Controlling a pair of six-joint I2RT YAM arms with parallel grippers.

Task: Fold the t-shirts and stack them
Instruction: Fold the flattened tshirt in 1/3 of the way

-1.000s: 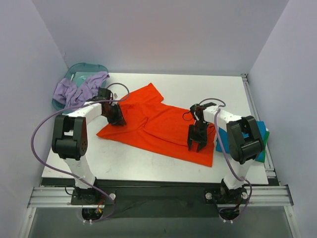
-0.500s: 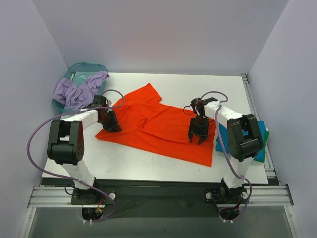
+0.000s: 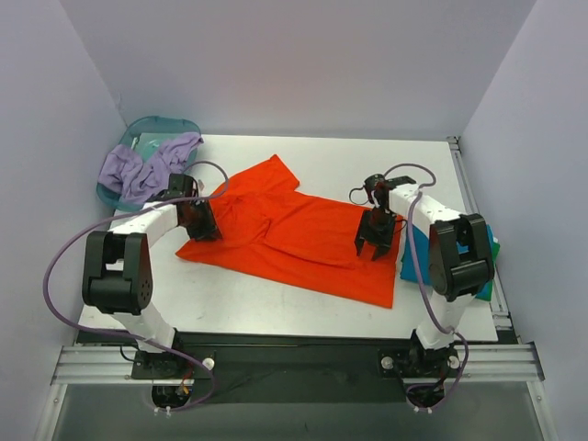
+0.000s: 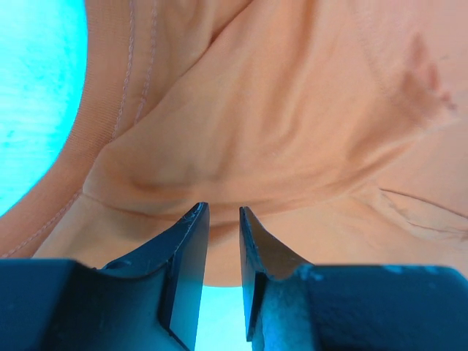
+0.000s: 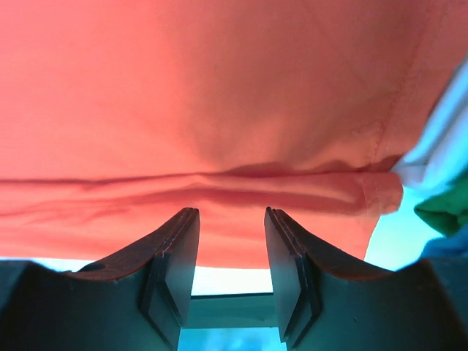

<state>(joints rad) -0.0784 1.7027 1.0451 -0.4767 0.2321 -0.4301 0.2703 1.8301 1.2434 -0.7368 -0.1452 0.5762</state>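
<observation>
The orange-red t-shirt (image 3: 294,234) lies spread flat across the middle of the table. My left gripper (image 3: 199,226) is low over its left edge, near a sleeve. In the left wrist view the gripper (image 4: 222,208) has its jaws a narrow gap apart, with wrinkled cloth (image 4: 278,124) just beyond the tips and nothing between them. My right gripper (image 3: 374,246) hovers over the shirt's right part; in the right wrist view it (image 5: 231,210) is open and empty above a cloth ridge (image 5: 219,183). The folded teal-blue shirt (image 3: 410,264) and green shirt (image 3: 494,246) lie stacked at the right edge, mostly hidden by the right arm.
A translucent teal basin (image 3: 161,126) stands at the back left with a lavender cloth (image 3: 138,168) draped over its rim. White walls close in on the left, back and right. A metal rail (image 3: 473,211) runs along the table's right side.
My left gripper has moved left to the shirt's left edge. My right gripper has moved a little right and farther back over the shirt. The shirt looks unmoved.
</observation>
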